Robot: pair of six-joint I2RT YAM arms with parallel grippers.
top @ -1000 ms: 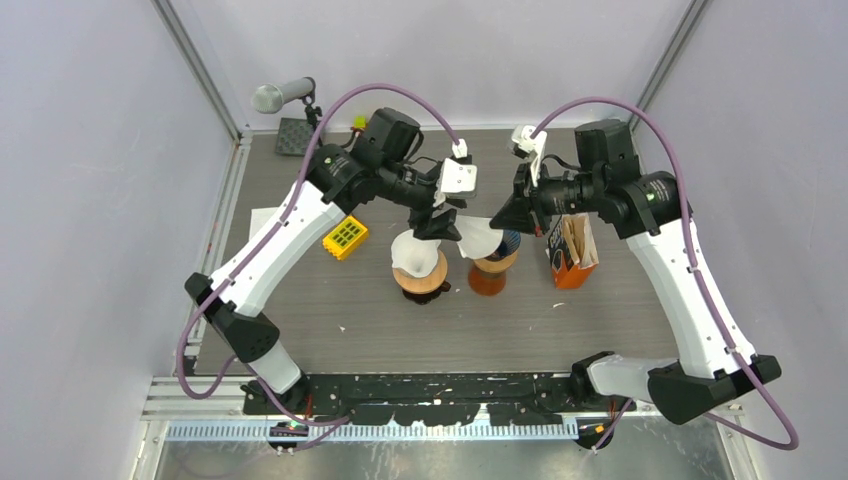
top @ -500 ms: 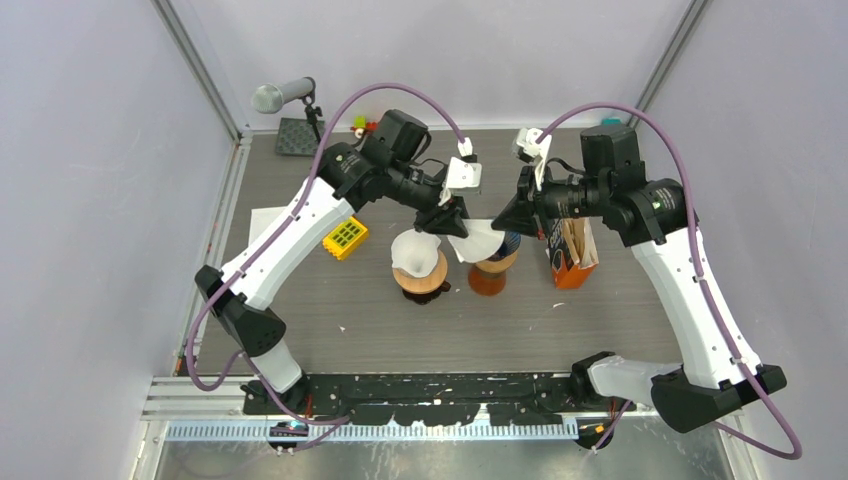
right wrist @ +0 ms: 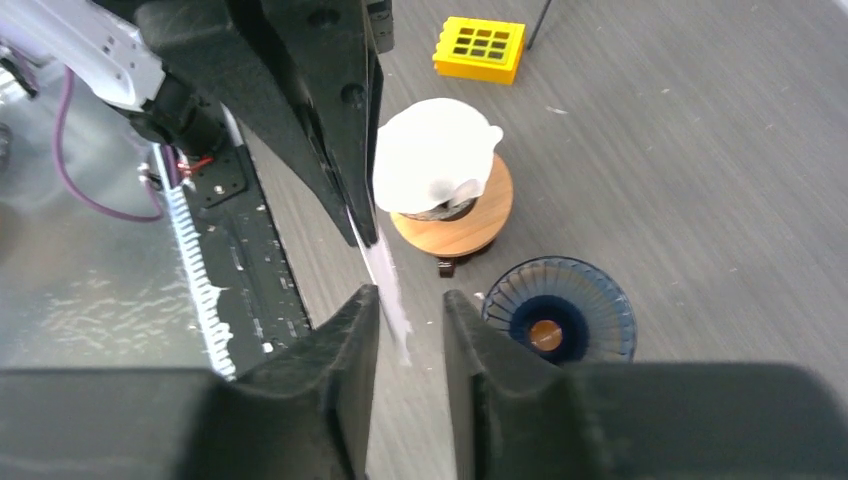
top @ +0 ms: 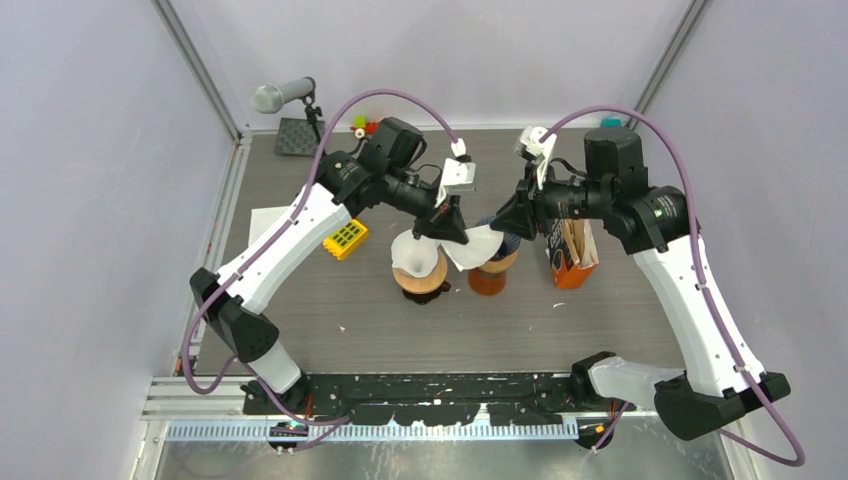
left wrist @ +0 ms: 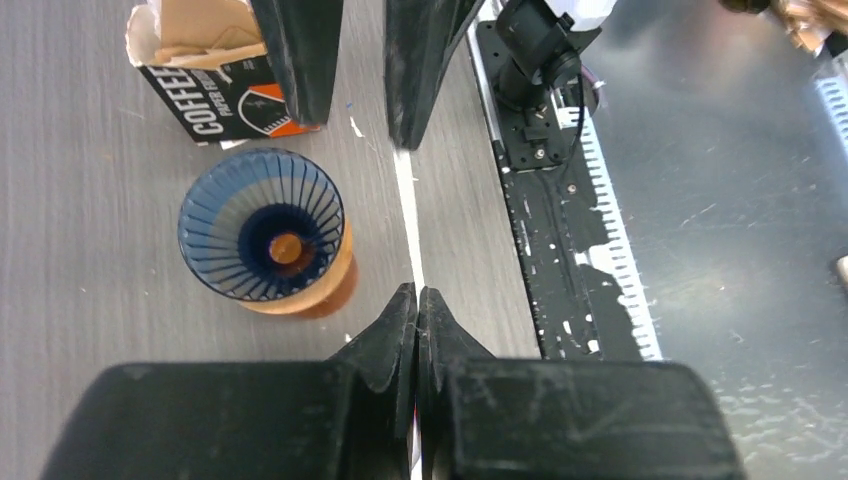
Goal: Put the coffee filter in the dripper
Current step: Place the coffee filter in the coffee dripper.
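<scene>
The left arm (top: 290, 240) and right arm (top: 690, 290) rise from their bases and bend inward, wrists level, tips facing each other mid-scene. The left tool (top: 452, 232) has its fingers pinched tight on the edge of the coffee filter (top: 472, 248). The right tool (top: 495, 224) points toward it, fingers slightly parted.

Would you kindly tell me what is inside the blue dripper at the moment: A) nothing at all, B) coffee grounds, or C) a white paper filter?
A: the blue dripper shows bare ribs down to its centre hole, and the loose filter is pinched in the left gripper, not seated in it.
</scene>
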